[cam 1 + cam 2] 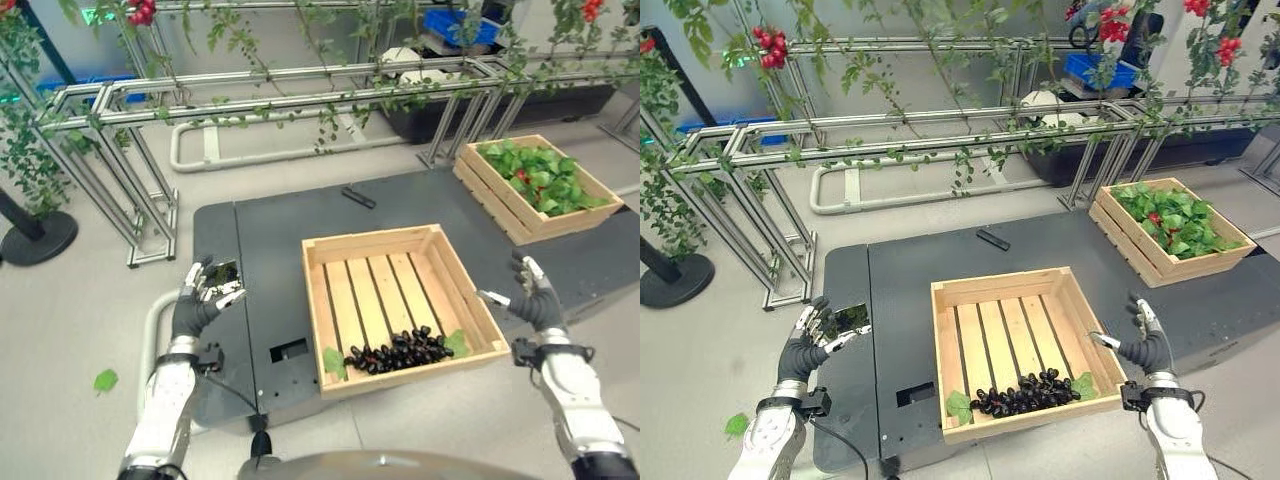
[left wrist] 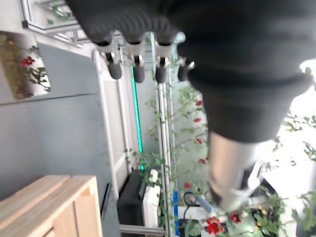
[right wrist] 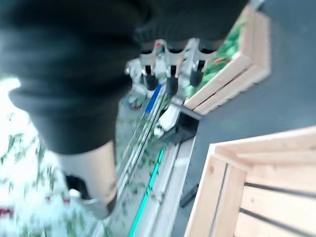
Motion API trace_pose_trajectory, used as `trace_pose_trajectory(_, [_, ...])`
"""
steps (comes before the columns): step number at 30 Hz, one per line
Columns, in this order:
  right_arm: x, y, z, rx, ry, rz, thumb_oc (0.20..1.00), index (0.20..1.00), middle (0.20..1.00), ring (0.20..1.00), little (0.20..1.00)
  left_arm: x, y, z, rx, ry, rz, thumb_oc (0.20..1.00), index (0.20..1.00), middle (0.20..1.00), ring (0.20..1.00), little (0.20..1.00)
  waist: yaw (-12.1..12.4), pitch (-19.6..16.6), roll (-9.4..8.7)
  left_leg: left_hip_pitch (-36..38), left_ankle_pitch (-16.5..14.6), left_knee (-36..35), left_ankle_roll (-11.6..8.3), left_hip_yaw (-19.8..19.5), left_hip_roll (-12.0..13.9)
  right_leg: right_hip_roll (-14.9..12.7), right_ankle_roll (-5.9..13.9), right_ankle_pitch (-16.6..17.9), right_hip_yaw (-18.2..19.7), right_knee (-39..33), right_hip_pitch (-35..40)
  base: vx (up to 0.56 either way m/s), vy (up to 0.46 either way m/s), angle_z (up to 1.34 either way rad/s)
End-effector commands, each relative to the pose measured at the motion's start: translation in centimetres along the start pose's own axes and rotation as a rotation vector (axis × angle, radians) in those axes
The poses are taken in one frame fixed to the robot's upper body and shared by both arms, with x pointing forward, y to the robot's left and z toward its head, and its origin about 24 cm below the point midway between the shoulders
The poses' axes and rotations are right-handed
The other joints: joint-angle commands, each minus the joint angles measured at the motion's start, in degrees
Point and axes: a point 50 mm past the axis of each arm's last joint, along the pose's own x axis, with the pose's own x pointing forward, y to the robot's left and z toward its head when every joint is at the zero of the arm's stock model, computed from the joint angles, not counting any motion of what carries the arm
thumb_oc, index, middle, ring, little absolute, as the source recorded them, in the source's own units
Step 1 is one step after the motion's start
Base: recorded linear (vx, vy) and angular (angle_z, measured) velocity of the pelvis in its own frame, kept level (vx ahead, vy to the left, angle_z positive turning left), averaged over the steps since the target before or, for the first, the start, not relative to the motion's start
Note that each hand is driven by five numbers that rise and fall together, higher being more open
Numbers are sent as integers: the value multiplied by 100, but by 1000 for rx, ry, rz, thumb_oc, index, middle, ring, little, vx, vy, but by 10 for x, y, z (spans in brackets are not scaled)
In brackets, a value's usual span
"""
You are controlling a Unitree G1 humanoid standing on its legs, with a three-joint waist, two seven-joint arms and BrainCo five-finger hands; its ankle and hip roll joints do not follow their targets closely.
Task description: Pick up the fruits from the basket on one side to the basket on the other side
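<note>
So the fruit here is 1 bunch of dark grapes (image 1: 398,350) lying along the near wall of the slatted wooden crate (image 1: 375,243) in the middle of the dark table (image 1: 260,230). It sits between the 2 hands and a bit nearer the robot than either, with both hands held up off the table. The bunch's long axis runs side to side, pretty much along the line from one hand to the other. The right hand (image 1: 532,295) is just outside the crate's right wall, so the grapes are inboard of it and slightly back toward the robot. The left hand (image 1: 203,293) is well apart from the crate's left wall, with a stretch of bare table in between. My guess is the right hand is the nearer one, and it would have to clear the crate wall first.

Both hands are empty, fingers spread and relaxed, thumbs out to the side.

The grapes look glossy, near black, small and tightly clustered, with a green leaf at each end. The other crate (image 1: 520,212) is well beyond the right hand, further out, full of leafy greens with bits of red showing through.
</note>
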Motion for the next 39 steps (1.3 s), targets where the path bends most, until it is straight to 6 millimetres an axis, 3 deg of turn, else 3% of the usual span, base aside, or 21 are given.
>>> trace_pose_trajectory(1, [22, -29, 45, -64, -201, -54, 1000, 1000, 1000, 1000, 1000, 12, 20, 30, 82, -146, 6, 1000, 1000, 1000, 1000, 1000, 160, 73, -183, 301, -695, 262, 25, -48, 200, -408, 247, -181, 2, 628, -562, 12, -1, 8])
trace_pose_trajectory(5, [33, -50, 64, -199, -250, -19, 1000, 1000, 1000, 1000, 1000, 10, 22, 31, 94, -146, -5, 1000, 1000, 1000, 1000, 1000, 214, 68, -233, 326, -691, 219, 19, -77, 191, -403, 260, -159, -55, 582, -515, 5, -1, 10])
trace_pose_trajectory(8, [45, -63, 98, -494, -326, 102, 1000, 1000, 1000, 1000, 1000, 8, 24, 31, 115, -144, -31, 1000, 1000, 1000, 1000, 1000, 319, 128, -309, 353, -743, 246, 9, -80, 203, -400, 282, -155, -50, 606, -508, -2, -2, 1])
trace_pose_trajectory(10, [51, -60, 127, -707, -404, 200, 1000, 1000, 1000, 1000, 1000, 7, 22, 34, 132, -156, -56, 1000, 1000, 1000, 1000, 1000, 377, 185, -366, 294, -727, 284, 14, -88, 193, -411, 295, -123, -44, 640, -580, -15, 4, -1])
trace_pose_trajectory(11, [51, -59, 128, -709, -406, 202, 1000, 1000, 1000, 1000, 1000, 7, 22, 34, 131, -156, -54, 1000, 1000, 1000, 1000, 1000, 365, 185, -358, 290, -730, 289, 14, -85, 193, -413, 296, -125, -39, 648, -588, -34, 4, -2])
trace_pose_trajectory(13, [60, -48, 157, -974, -491, 285, 1000, 1000, 1000, 1000, 1000, 11, 19, 43, 168, -195, -87, 1000, 1000, 1000, 1000, 1000, 547, 410, -430, 160, -734, 400, 2, -116, 219, -428, 299, -134, -40, 800, -737, -89, -11, -3])
trace_pose_trajectory(14, [63, -46, 159, -976, -499, 287, 1000, 1000, 1000, 1000, 1000, 11, 20, 43, 167, -195, -78, 1000, 1000, 1000, 1000, 1000, 502, 402, -429, 137, -737, 416, 4, -114, 214, -436, 299, -138, -34, 819, -763, -158, -47, -11])
trace_pose_trajectory(17, [68, -31, 193, -1135, -593, 349, 1000, 1000, 1000, 1000, 1000, 20, 22, 56, 206, -238, -83, 1000, 1000, 1000, 1000, 1000, 750, 805, -544, -245, -737, 701, -22, -303, 251, -466, 260, -227, -95, 1144, -1068, -123, -52, 3])
trace_pose_trajectory(19, [70, -29, 200, -1156, -606, 351, 1000, 1000, 1000, 1000, 1000, 22, 23, 58, 206, -248, -75, 1000, 1000, 1000, 1000, 1000, 741, 873, -562, -379, -700, 765, -19, -354, 232, -495, 249, -211, -118, 1194, -1157, -131, -47, 20])
trace_pose_trajectory(20, [69, -24, 215, -1239, -643, 371, 1000, 1000, 1000, 1000, 1000, 29, 24, 67, 211, -281, -63, 1000, 1000, 1000, 1000, 1000, 874, 1116, -604, -612, -671, 913, -43, -451, 218, -521, 224, -238, -180, 1347, -1310, -131, -48, 24])
trace_pose_trajectory(26, [68, -1, 239, -1376, -727, 448, 1000, 1000, 1000, 1000, 1000, 38, 29, 79, 244, -319, -31, 1000, 1000, 1000, 1000, 1000, 1051, 1466, -673, -962, -556, 969, -74, -681, 267, -544, 167, -346, -357, 1614, -1612, -75, -52, 25])
trace_pose_trajectory(32, [69, 12, 253, -1395, -771, 454, 1000, 1000, 1000, 1000, 1000, 46, 30, 93, 258, -365, -11, 1000, 1000, 1000, 1000, 1000, 1154, 1746, -734, -1220, -561, 1166, -88, -803, 271, -576, 145, -422, -440, 1848, -1806, -44, -44, 17])
trace_pose_trajectory(39, [73, 17, 253, -1244, -745, 478, 1000, 1000, 1000, 1000, 1000, 54, 29, 108, 235, -425, 24, 1000, 1000, 1000, 1000, 1000, 1227, 2087, -747, -1527, -525, 1324, -106, -956, 255, -590, 73, -483, -523, 2041, -2022, -45, -27, 9])
